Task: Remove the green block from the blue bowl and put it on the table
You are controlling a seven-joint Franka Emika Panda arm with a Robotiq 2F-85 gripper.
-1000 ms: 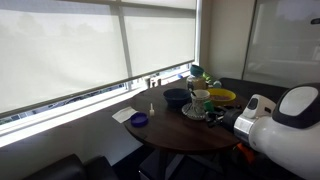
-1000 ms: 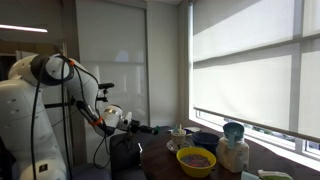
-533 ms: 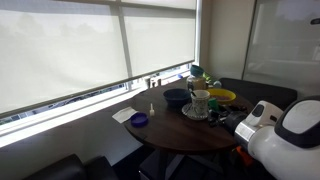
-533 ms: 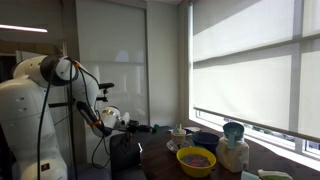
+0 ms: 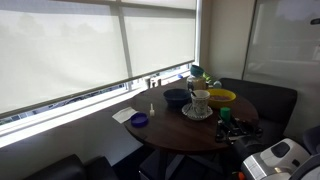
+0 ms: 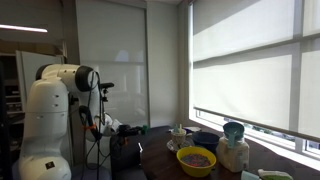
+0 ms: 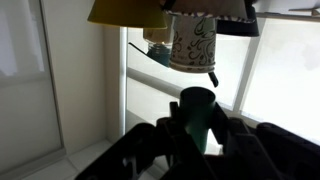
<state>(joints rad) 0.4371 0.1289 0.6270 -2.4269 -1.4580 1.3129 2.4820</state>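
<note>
The navy blue bowl (image 5: 176,97) stands at the back of the round brown table (image 5: 170,133) and also shows in an exterior view (image 6: 205,140). My gripper (image 5: 224,122) is at the table's near right edge, apart from the bowl. In the wrist view, which is upside down, its dark fingers (image 7: 197,112) are shut on the green block (image 7: 196,104), which looks dark against the window. The block shows as a small green spot (image 5: 224,113) above the table edge. In the other exterior view the gripper (image 6: 125,128) is a dark shape left of the table.
A yellow bowl (image 5: 221,96) and a patterned cup (image 5: 200,102) on a plate stand right of the blue bowl; both hang at the top of the wrist view (image 7: 195,42). A small purple dish (image 5: 139,120) and a white napkin (image 5: 125,114) lie at the left. Windows are behind.
The white arm body has sunk to the lower right in an exterior view and stands more upright in the other. The gripper stays near the table edge.
</note>
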